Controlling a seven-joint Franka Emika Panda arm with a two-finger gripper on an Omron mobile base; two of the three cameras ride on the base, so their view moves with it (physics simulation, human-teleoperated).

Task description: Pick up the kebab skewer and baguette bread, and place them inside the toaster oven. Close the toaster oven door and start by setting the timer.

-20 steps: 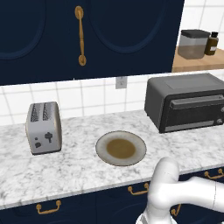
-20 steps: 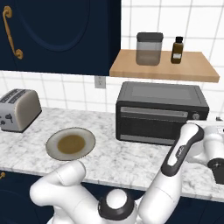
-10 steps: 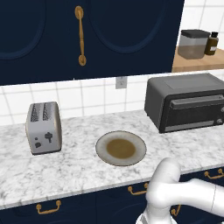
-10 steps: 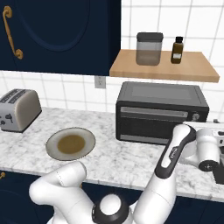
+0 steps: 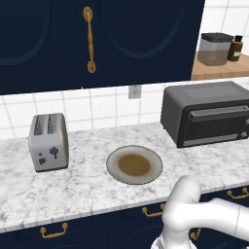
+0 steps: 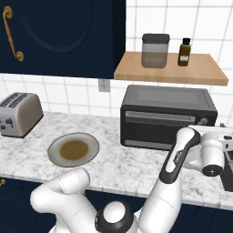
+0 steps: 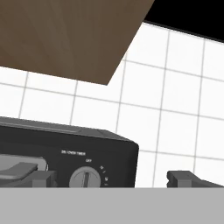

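Note:
The toaster oven (image 6: 168,116) stands dark grey at the counter's right end, also as the toaster oven (image 5: 209,114) in the left base view. Its door (image 6: 154,128) is shut flat against the front. My gripper (image 6: 226,173) hangs beyond the oven's right end, in front of it. In the hand view my gripper (image 7: 116,179) is open, its fingertips (image 7: 43,178) wide apart. The oven's timer knob (image 7: 86,178) lies between them, farther off, beside the end of the door handle (image 7: 17,168). The kebab skewer and the baguette bread are hidden from view.
A round plate (image 5: 134,164) with a brown middle lies bare on the marble counter. The silver two-slot toaster (image 5: 48,141) stands at the left. A wooden shelf (image 6: 170,68) above the oven carries a jar (image 6: 155,50) and a small bottle (image 6: 184,52).
The hand has shifted slightly left beside the oven's right end. The jaws stay wide open and the oven door stays shut.

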